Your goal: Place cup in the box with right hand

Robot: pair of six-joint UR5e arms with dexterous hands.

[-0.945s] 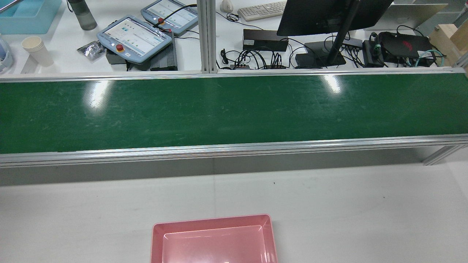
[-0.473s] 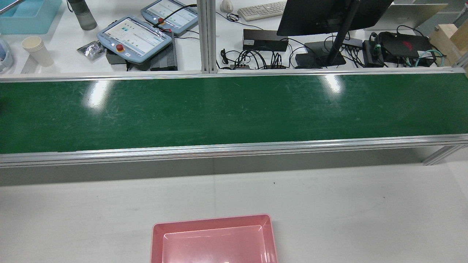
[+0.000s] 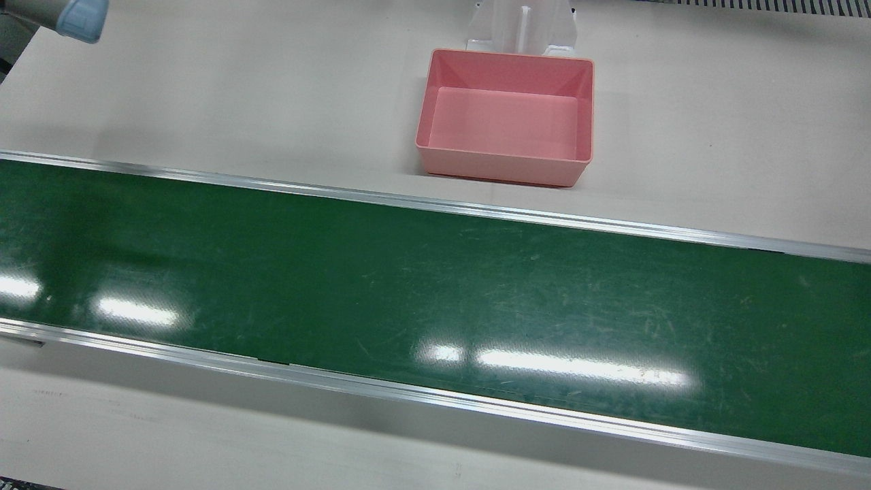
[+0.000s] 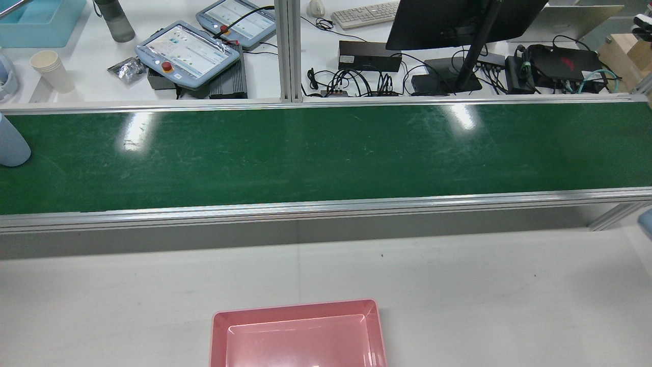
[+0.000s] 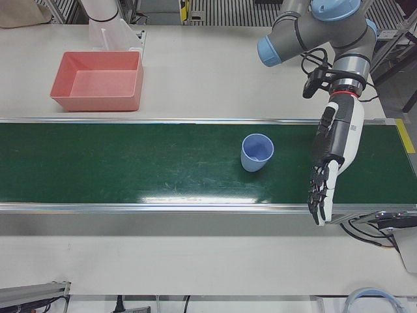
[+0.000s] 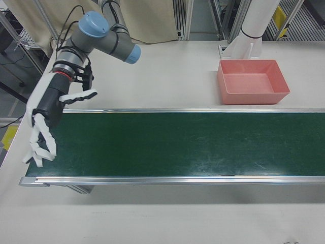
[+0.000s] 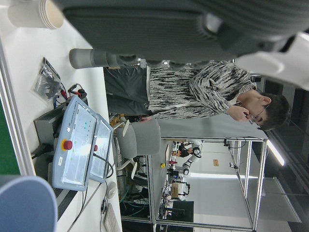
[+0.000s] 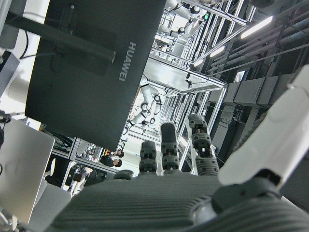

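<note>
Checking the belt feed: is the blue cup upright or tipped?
Upright: the blue cup stands on the green belt, open mouth up.

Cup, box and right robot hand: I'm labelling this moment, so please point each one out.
cup (image 5: 257,152), left-front view, on its side wall.
box (image 6: 253,97), right-front view, on its near wall.
right robot hand (image 6: 41,137), right-front view, mid-hand.

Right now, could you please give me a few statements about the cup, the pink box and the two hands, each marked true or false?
1. The cup stands upright on the green belt. True.
2. The pink box already holds the cup. False: the box is empty; the cup is on the belt.
3. The right hand holds the cup. False: it is open and empty, at the belt's opposite end.
4. The left hand is open, apart from the cup. True.
5. The box sits on the pale table, off the belt. True.
</note>
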